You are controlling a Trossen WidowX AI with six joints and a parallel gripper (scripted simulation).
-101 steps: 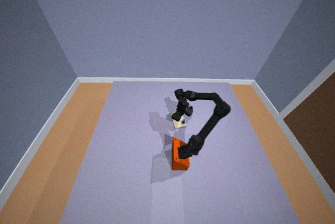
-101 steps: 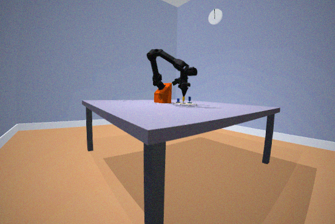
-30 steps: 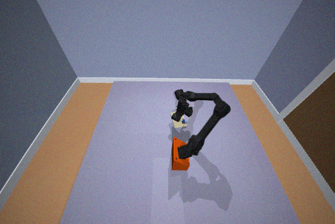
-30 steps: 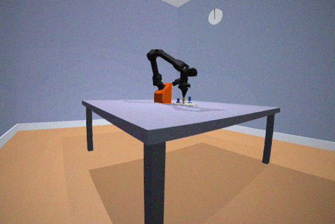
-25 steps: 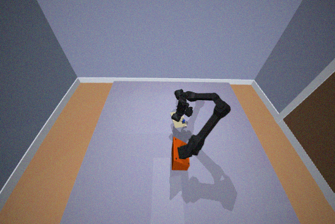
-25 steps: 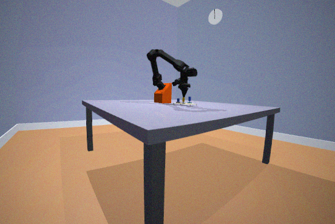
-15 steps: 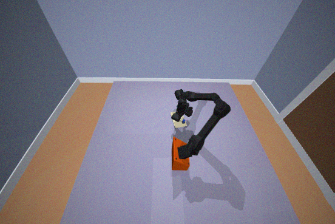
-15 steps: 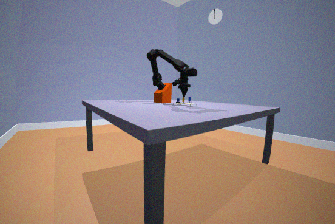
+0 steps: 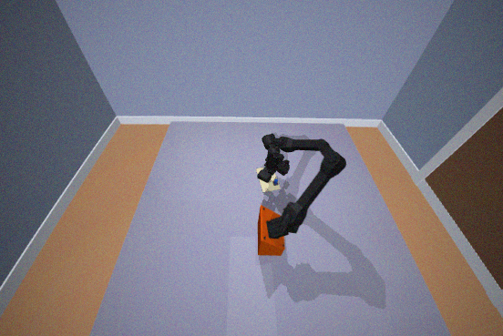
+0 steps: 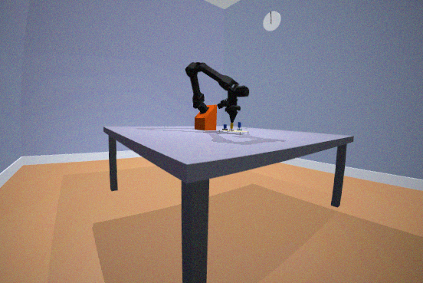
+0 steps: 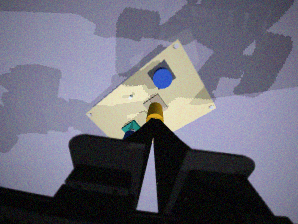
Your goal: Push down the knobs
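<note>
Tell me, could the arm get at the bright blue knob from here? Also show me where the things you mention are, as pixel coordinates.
Probably yes: nothing covers the bright blue knob (image 11: 162, 79) from above, and the arm's shut jaws are right beside it, over the yellow piece (image 11: 155, 111) (image 10: 231, 126).
</note>
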